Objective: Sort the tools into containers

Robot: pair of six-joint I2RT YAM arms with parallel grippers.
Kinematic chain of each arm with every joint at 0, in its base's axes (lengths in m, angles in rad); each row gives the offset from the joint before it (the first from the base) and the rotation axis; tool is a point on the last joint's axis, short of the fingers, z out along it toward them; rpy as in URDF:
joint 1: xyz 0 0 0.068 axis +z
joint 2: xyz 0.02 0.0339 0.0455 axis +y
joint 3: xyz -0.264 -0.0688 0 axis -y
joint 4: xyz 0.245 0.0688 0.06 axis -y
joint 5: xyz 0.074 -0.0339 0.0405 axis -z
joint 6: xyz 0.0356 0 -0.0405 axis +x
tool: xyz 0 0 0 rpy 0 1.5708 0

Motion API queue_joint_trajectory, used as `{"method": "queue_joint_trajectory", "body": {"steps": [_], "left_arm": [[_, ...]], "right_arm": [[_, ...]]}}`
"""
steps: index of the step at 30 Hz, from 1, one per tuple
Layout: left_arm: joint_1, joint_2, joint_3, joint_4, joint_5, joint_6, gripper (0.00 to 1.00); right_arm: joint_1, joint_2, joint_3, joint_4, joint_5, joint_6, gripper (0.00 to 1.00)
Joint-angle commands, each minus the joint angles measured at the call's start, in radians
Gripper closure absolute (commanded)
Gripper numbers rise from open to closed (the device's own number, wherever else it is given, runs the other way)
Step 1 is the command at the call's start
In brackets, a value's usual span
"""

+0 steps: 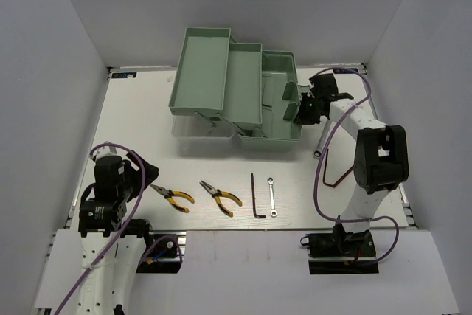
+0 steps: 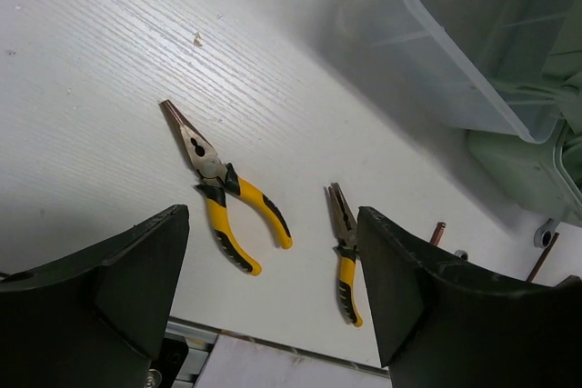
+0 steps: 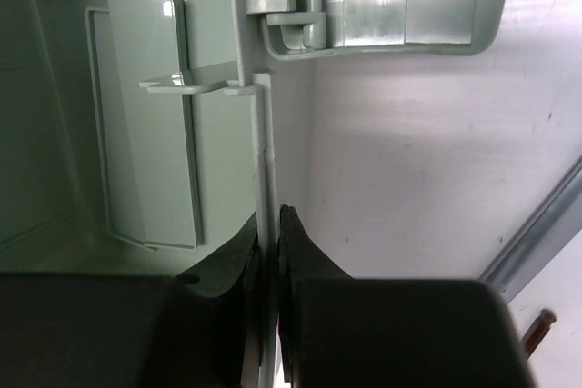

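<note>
Overhead, a pale mint-green, stair-stepped cantilever toolbox (image 1: 200,71)

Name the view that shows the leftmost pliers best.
Left wrist. The leftmost pliers lie whole and close there, with the tapered nose and yellow handles clear. Top external shows them complete but small. Right wrist shows nothing of them.

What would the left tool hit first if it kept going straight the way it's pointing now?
Most likely the leftmost yellow-handled pliers lying on the table, whose handles sit between the open left tool's fingers; depth is unclear, so possibly bare table beside them.
</note>
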Motion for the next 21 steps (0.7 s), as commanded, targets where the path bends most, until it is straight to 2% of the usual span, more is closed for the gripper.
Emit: {"method": "queue_joint_trajectory", "body": {"steps": [1, 4, 8, 9, 10, 12, 13, 16, 19, 21], "left_arm": [[-0.003, 0.003, -0.001, 0.019, 0.020, 0.005, 0.15], [-0.003, 0.003, -0.001, 0.019, 0.029, 0.005, 0.15], [-0.003, 0.003, -0.010, 0.028, 0.038, 0.005, 0.15], [-0.003, 0.003, -0.010, 0.037, 0.038, 0.005, 0.15], [-0.003, 0.003, -0.010, 0.037, 0.038, 0.014, 0.15], [-0.003, 0.003, -0.019, 0.057, 0.064, 0.014, 0.15], [-0.003, 0.012, -0.019, 0.057, 0.064, 0.026, 0.12], [-0.012, 0.012, -0.019, 0.089, 0.103, 0.066, 0.09], [-0.012, 0.021, -0.019, 0.141, 0.169, 0.124, 0.08], [-0.023, 0.035, -0.029, 0.181, 0.265, 0.163, 0.08]], "right_arm": [[-0.013, 0.037, 0.060, 0.050, -0.103, -0.044, 1.00], [-0.024, 0.077, 0.132, 0.018, -0.138, -0.104, 1.00], [-0.032, 0.083, 0.140, -0.019, -0.164, -0.128, 0.98], [-0.032, 0.083, 0.135, -0.020, -0.166, -0.133, 0.90], [-0.033, 0.075, 0.135, -0.020, -0.170, -0.137, 0.71], [-0.035, 0.063, 0.138, -0.037, -0.184, -0.159, 0.57], [-0.038, 0.055, 0.135, -0.039, -0.202, -0.164, 0.46], [-0.039, -0.010, 0.104, -0.036, -0.227, -0.191, 0.29], [-0.044, -0.096, 0.071, -0.039, -0.264, -0.206, 0.27], [-0.049, -0.171, 0.051, -0.058, -0.273, -0.210, 0.25]]}}
